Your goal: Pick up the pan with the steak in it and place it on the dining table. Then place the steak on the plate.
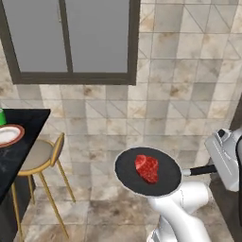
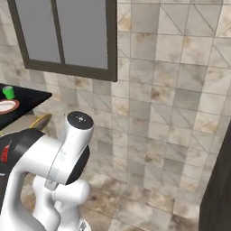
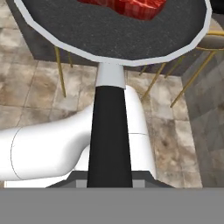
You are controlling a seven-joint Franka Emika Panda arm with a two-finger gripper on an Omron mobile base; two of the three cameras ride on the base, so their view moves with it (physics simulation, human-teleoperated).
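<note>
**Pan held in the air over the tiled floor, table off to the left**

Tiled kitchen: mottled beige-grey wall and floor tiles, a dark-framed window [image 1: 71,40] high on the wall. Left base view puts the dining table [image 1: 19,146] at the left edge, black slab top, only its near corner in frame. A stool [image 1: 42,158] with a tan seat and brass legs stands tucked against that corner.

The pan [image 1: 148,171] hangs in mid-air, clear of any surface, above the floor and the robot's own white body, well apart from the table. Roughly level. Pale rim, black handle running right toward the hand. The steak [image 1: 147,168] lies near the pan's middle, red with paler marbling.

The gripper [image 3: 109,181] is clamped on the pan's handle: hand view looks straight down the black shaft, fingers pressed together on it at the bottom of the view, pan bowl and a sliver of steak at the top. Stool legs and a dark slab edge show beyond the pan there.

The plate [image 1: 9,134] sits on the dining table close to its near edge, white centre, reddish rim. A green cup [image 2: 8,92] stands just behind it, toward the table's far edge.
</note>
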